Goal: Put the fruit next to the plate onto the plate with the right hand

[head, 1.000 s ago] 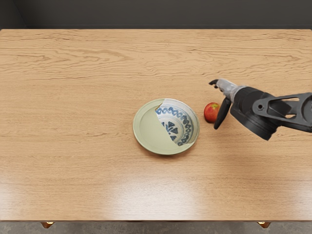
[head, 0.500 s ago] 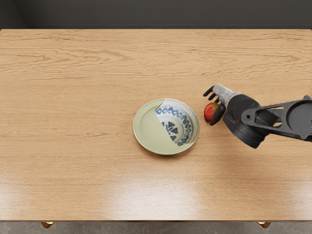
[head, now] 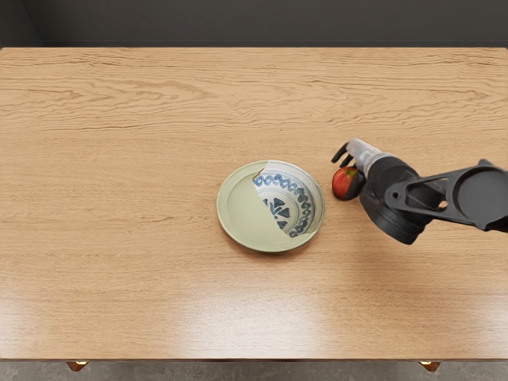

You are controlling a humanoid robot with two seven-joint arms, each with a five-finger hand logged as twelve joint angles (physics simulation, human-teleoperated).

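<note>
Bright, even light falls from above on the tabletop (head: 119, 159). A broad pale sheen lies on the wood near its front edge. Shadows are soft and faint; a thin one hugs the lower rim of the plate (head: 235, 216). The far background is dark. Focus is sharp throughout.

No legible text, labels, brands, numbers or signs noted; the plate (head: 238, 213) bears only a blue ornamental pattern.

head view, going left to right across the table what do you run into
plate → red fruit → right arm; the right hand overlaps the fruit, so it is left out
</note>
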